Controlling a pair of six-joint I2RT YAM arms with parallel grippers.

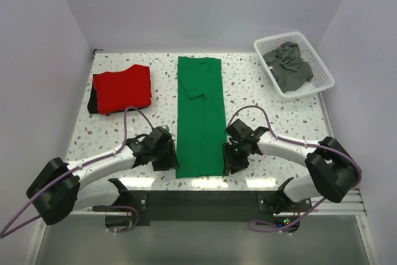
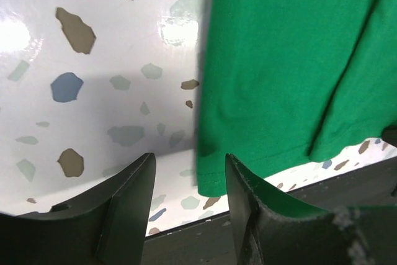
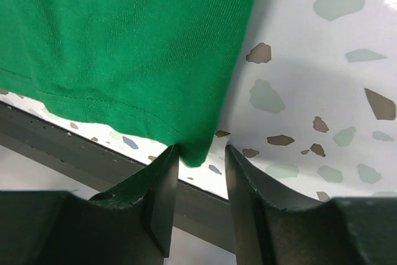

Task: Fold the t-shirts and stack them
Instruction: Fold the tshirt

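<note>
A bright green t-shirt (image 1: 200, 116), folded into a long strip, lies down the middle of the table. My left gripper (image 1: 169, 154) is open at its near left corner; in the left wrist view the green corner (image 2: 214, 175) sits between the fingers of the gripper (image 2: 189, 166). My right gripper (image 1: 231, 158) is open at the near right corner; in the right wrist view the corner (image 3: 197, 153) sits between the jaws of the gripper (image 3: 201, 154), touching the left finger. A folded red t-shirt (image 1: 123, 87) lies at the back left on a dark one (image 1: 92, 102). Dark grey t-shirts (image 1: 289, 66) lie crumpled in the basket.
A white lattice basket (image 1: 322, 66) stands at the back right. The table's near edge (image 1: 198, 184) runs just on my side of both grippers, with a dark rail (image 3: 74, 153) below it. White walls close off the left, back and right sides.
</note>
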